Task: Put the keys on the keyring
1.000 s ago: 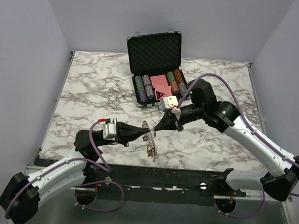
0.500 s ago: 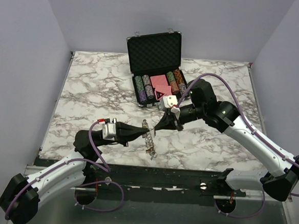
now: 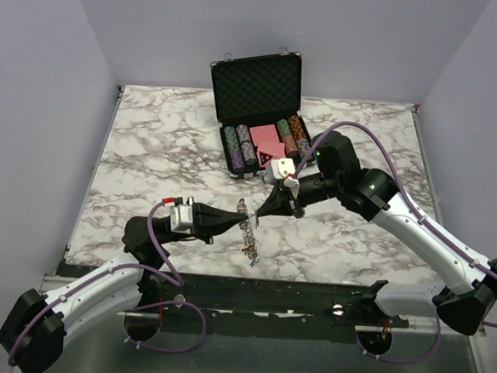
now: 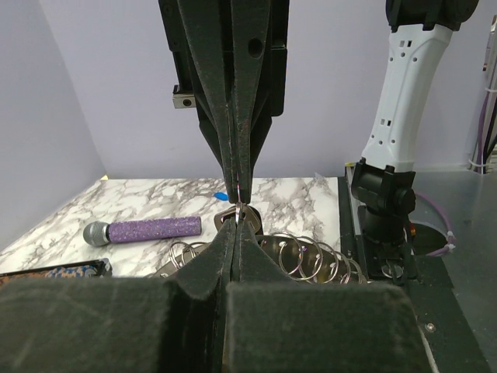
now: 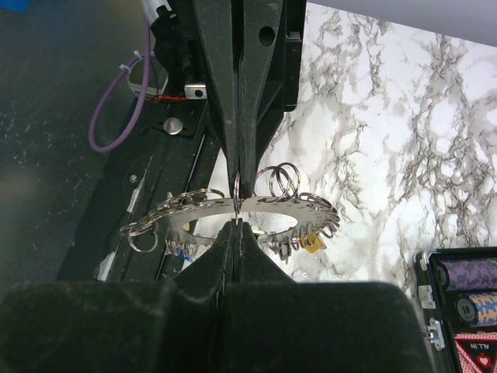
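The step in hand looks like the threading itself: both arms meet over the counter (image 3: 148, 162) near its 6 o'clock edge, with the keyring (image 3: 248, 235) held up off the marble between them. The left hand (image 3: 244, 223) reaches in from 9 o'clock and the right hand (image 3: 260, 217) from about 2 o'clock, their tips almost touching. Both are clenched. In each wrist view the two pairs of fingers are pressed flat together, nipping the keyring at nearly the same spot on its rim, where a small loop (image 4: 237, 208) stands up between the tips. The right wrist view shows the keyring lying roughly level, fringed with small silver loops. A yellow key (image 5: 313, 243) hangs at about 4 o'clock on its edge, and something blue sits near 8 o'clock. I cannot tell whether either is properly threaded on. The open chip case (image 3: 259, 93) sits at 12 o'clock on the counter, and a purple microphone (image 4: 144, 230) lies on the marble beyond the hands, both apart from the work. The next move probably calls for one hand to hold the keyring firm while the other works the loop or a key round the rim with a small, careful twist. With the grips this close, a slip could drop the whole thing.
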